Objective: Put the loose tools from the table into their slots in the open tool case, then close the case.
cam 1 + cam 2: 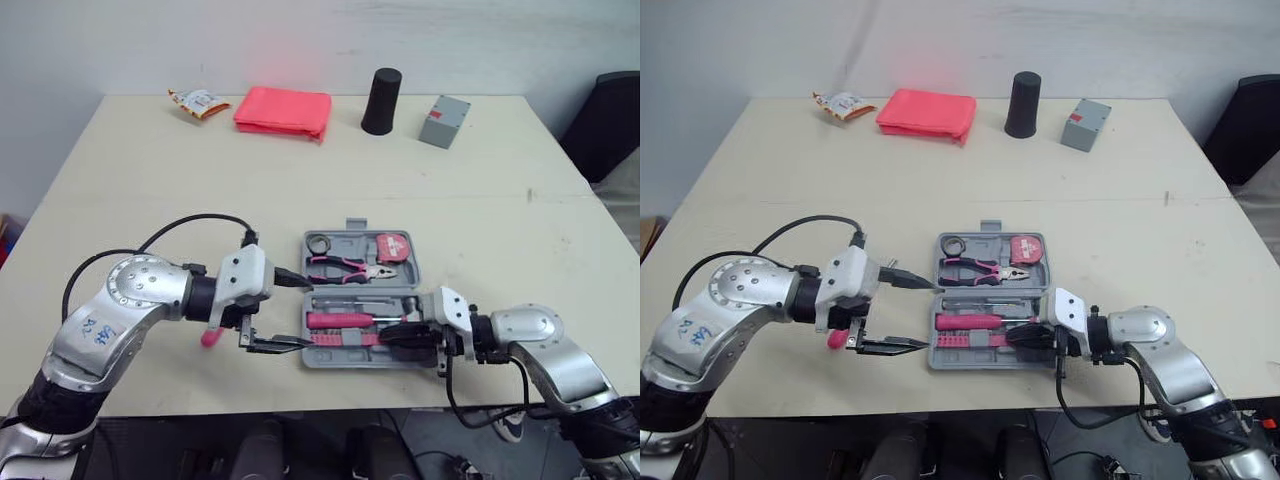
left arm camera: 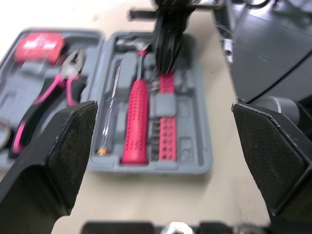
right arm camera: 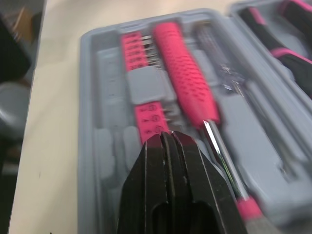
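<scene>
Near the front edge of the pale beige table (image 1: 150, 180) lies the open grey moulded plastic tool case (image 1: 345, 363), its two shallow halves flat, one behind the other, with the long side running from left to right. In the near half sits the hammer with a pink dotted rubber handle (image 1: 340, 320). Its long axis follows the case, with the handle toward the left and the shiny metal shaft pointing right. Just beside it, on the nearer side, is a pink plastic strip of small bits (image 1: 345, 340). The far half holds pliers with pink and black handles (image 1: 345, 268), nose pointing right, and a rounded pink tape measure (image 1: 392, 246) in the right corner. The left gripper (image 1: 308, 312) hovers at the left end of the case with its two black textured fingers spread wide apart and holding nothing. The right gripper (image 1: 392, 334) has its fingers pressed together with nothing seen between them. Their tips are over the right end of the near half, close to the bit strip and the hammer shaft; if they touch, I cannot tell. A small pink rounded object (image 1: 210, 337) lies on the table under the left wrist. Far back stand a folded red cloth (image 1: 283, 110), a black tapered cup (image 1: 382, 101), a grey box (image 1: 444, 121) and a crumpled snack packet (image 1: 198, 102).
</scene>
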Tool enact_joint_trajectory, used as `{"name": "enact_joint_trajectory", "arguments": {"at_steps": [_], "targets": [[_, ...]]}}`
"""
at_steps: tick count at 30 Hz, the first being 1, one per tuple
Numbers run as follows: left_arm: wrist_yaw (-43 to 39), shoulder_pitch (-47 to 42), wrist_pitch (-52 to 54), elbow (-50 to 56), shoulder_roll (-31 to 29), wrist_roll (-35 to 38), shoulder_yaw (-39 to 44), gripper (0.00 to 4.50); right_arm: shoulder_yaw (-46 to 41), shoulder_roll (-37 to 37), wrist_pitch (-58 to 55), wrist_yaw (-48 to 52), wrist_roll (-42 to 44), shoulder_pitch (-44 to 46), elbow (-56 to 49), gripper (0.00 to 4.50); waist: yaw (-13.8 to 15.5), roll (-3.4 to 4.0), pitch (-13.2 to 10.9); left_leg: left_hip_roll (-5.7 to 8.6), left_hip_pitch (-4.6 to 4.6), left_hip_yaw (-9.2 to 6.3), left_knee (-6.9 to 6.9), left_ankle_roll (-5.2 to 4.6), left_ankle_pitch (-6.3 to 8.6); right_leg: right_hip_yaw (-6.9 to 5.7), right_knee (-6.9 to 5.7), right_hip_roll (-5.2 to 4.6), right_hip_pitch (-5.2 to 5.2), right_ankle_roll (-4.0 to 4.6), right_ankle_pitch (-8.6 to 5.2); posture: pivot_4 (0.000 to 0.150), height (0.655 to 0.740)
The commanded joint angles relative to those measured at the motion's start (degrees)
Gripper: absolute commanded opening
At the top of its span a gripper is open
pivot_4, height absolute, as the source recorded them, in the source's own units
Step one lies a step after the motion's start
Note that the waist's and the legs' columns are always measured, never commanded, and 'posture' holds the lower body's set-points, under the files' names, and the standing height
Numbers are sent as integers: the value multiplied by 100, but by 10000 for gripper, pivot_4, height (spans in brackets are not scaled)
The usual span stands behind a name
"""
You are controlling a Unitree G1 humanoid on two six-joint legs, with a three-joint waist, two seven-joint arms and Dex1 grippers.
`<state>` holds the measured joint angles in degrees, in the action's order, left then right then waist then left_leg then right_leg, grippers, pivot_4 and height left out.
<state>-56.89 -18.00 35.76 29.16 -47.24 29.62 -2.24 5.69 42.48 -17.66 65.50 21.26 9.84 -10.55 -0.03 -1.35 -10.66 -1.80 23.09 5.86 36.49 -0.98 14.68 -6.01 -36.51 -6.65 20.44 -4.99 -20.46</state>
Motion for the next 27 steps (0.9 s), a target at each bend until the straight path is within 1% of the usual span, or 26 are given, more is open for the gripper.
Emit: {"name": "enact_joint_trajectory", "arguments": {"at_steps": [1, 2, 5, 6, 9, 13, 15, 17, 20, 22, 24, 27], "targets": [[466, 657, 473, 291, 53, 560, 1085, 45000, -1010, 386, -834, -145, 857, -41, -621, 6877, -9, 11, -7, 0, 7, 0, 0, 0, 0, 0, -2, 0, 8, 0, 0, 1500, 7361], [511, 1013, 586, 300, 72, 741, 1499, 45000, -1306, 572, -1042, -71, 1070, -93, -689, 10274, -20, 22, -13, -1, 10, 0, 0, -1, 0, 0, -1, 0, 12, 0, 0, 1500, 7361], [812, 1871, 855, 246, 219, 1038, 2627, 45000, -1971, 1203, -1328, 267, 1296, -305, -547, 24561, -6, 24, -15, -3, 8, -3, -4, -4, 2, -6, 4, 1, 10, 2, -1, 1500, 7361], [895, 2066, 930, 225, 246, 1115, 2920, 45000, -2120, 1377, -1360, 355, 1304, -361, -440, 30222, -5, 24, -15, -3, 8, -5, -4, -6, 3, -9, 5, 0, 9, 2, -1, 1500, 7361], [725, 3105, 881, 22, 156, 949, 4141, 45000, -2760, 1919, -1385, 658, 1258, -551, 216, 44635, -2, 21, -14, -4, 8, -6, -5, -40, 23, -9, 10, -1, 5, 4, -1, 1500, 7361], [455, 4046, 779, -322, 160, 922, 5266, 45000, -3202, 2287, -1147, 897, 1047, -702, 983, 44635, -1, 21, -14, -1, 6, -1, -7, -45, 30, -8, 18, -6, 6, 6, -3, 1500, 7361], [289, 4612, 555, -719, 229, 724, 5907, 45000, -3426, 2444, -921, 878, 817, -736, 1602, 44635, -5, 21, -14, -1, 7, -1, -8, -43, 32, -9, 22, -7, 7, 8, -3, 1500, 7361], [280, 4926, 344, -951, 270, 535, 6166, 45000, -3503, 2509, -717, 882, 654, -756, 2025, 44635, -14, 23, -14, -3, 7, 2, -11, -37, 42, -7, 32, -8, 10, 12, -4, 1500, 7361], [486, 4967, 261, -847, 325, 480, 6050, 45000, -3292, 2513, -418, 911, 479, -526, 2458, 44635, -6, 30, -13, -4, 6, 3, -22, -31, 47, -8, 48, -11, 10, 17, -3, 1500, 7361], [612, 4959, 199, -529, 414, 449, 5800, 45000, -3099, 2432, -423, 856, 488, -222, 2462, 44635, -27, 49, -12, -4, 7, 5, -23, -9, 59, -5, 51, -15, 11, 23, 5, 1500, 7361], [761, 4940, 234, -141, 516, 514, 5575, 45000, -2988, 2349, -645, 876, 666, -53, 2163, 44635, -35, 52, -13, -5, 7, 6, -25, -9, 59, -3, 51, -16, 13, 24, 7, 1500, 7361], [1167, 4773, 466, 539, 711, 739, 5155, 45000, -2844, 2217, -1125, 887, 1075, 21, 1230, 44635, -40, 53, -13, -8, 8, 8, -39, -11, 56, -3, 53, -14, 17, 26, 6, 1500, 7361]]}}
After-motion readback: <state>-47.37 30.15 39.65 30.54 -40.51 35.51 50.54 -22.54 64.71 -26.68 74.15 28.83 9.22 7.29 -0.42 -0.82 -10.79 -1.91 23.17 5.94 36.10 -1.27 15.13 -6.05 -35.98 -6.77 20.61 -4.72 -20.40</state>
